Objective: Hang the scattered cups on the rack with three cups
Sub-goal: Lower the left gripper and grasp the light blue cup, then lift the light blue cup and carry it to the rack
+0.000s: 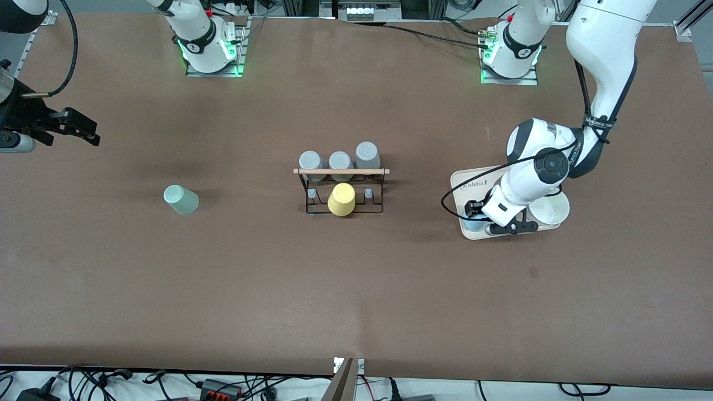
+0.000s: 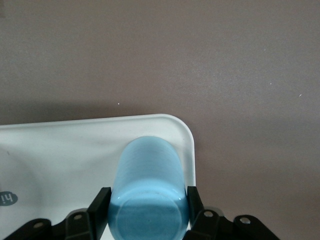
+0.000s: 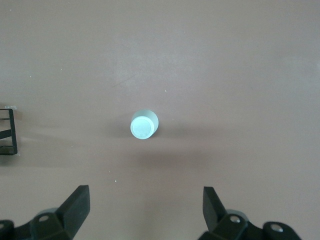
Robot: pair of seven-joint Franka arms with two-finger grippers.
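Note:
The light blue cup (image 2: 147, 190) sits at a corner of a white tray (image 2: 60, 150). My left gripper (image 2: 146, 200) is down on it, with one finger against each side of the cup; in the front view the gripper (image 1: 474, 218) covers most of the cup (image 1: 472, 225). The pale mint green cup (image 1: 181, 199) stands alone on the table toward the right arm's end and also shows in the right wrist view (image 3: 144, 125). My right gripper (image 3: 146, 197) is open and empty, held high over the table's edge (image 1: 75, 128). The black wire rack (image 1: 341, 192) with its wooden rod (image 1: 341, 171) stands mid-table.
Three grey cups (image 1: 340, 160) hang on the rack's row farther from the front camera, and a yellow cup (image 1: 341, 199) hangs on the nearer row. A wide white bowl-like cup (image 1: 551, 209) sits on the tray (image 1: 462, 184) beside my left gripper.

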